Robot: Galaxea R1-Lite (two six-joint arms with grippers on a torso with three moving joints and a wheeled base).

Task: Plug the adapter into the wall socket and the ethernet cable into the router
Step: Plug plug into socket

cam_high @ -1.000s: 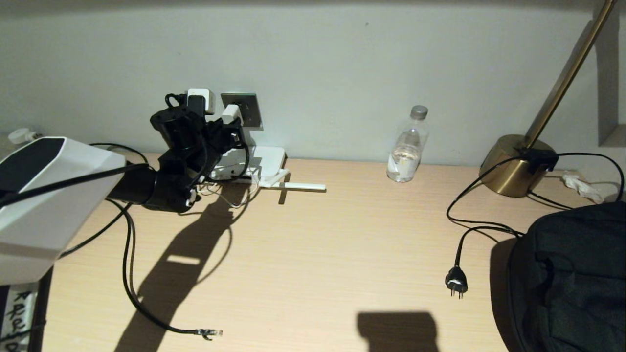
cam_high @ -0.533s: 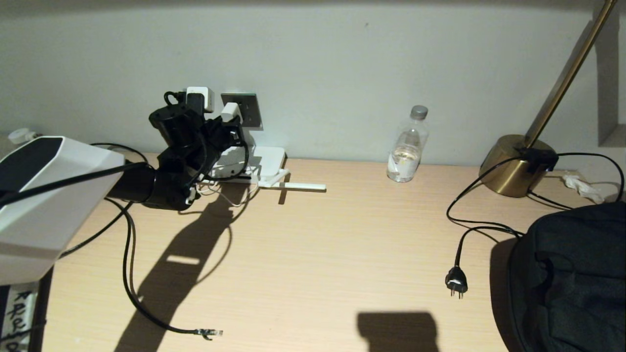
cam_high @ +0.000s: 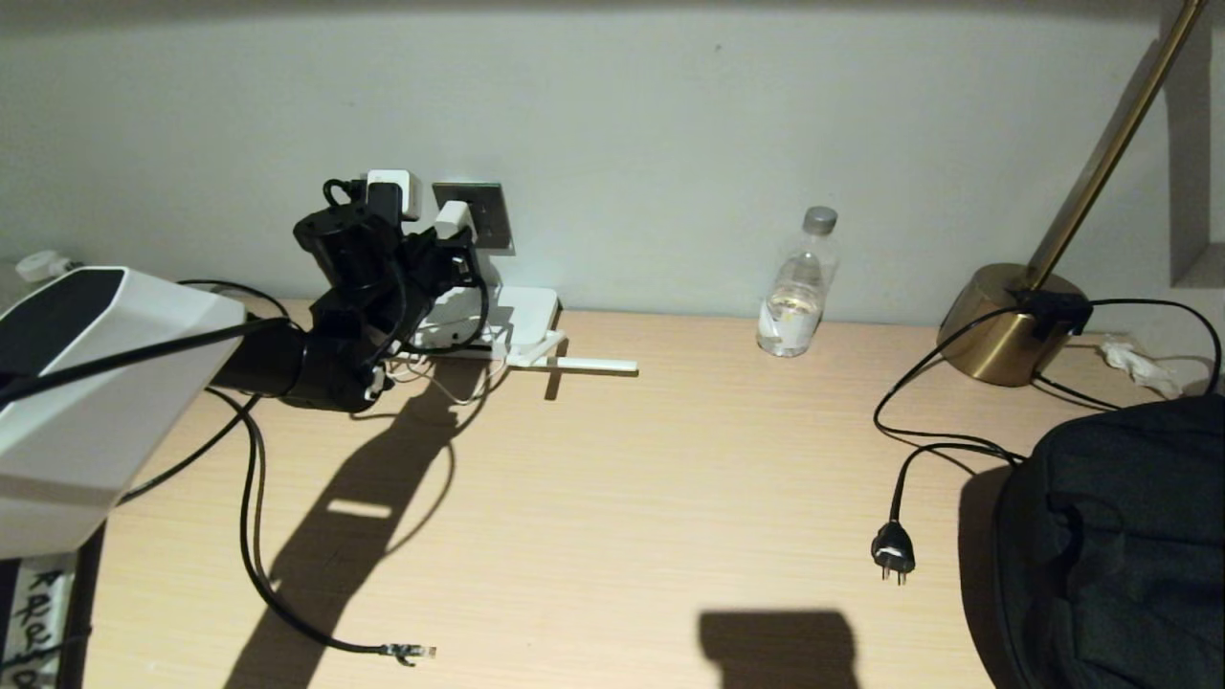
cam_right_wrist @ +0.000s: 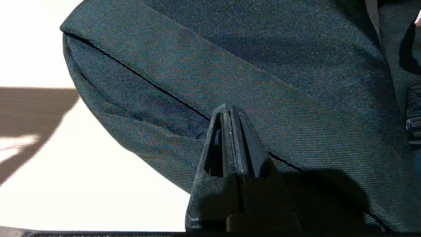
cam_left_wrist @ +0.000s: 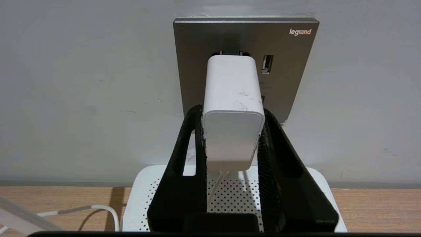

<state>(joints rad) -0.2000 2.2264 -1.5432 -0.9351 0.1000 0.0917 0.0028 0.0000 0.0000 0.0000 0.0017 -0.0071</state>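
Black ethernet cable [cam_high: 251,536] lies loose lower left of the head frame, plug end on the desk [cam_high: 612,498]. Left gripper [cam_left_wrist: 232,113] clamps the adapter [cam_left_wrist: 232,108] against the wall socket [cam_left_wrist: 289,65], above the router [cam_left_wrist: 230,197]. Right gripper [cam_right_wrist: 230,113] fully closed, empty, beside a bag [cam_right_wrist: 263,65].

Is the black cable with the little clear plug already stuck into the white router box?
No, the ethernet cable lies loose on the desk, its clear plug at the near edge, well apart from the router.

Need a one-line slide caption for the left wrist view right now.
Left gripper clamps the white adapter against the grey wall socket, directly above the white router.
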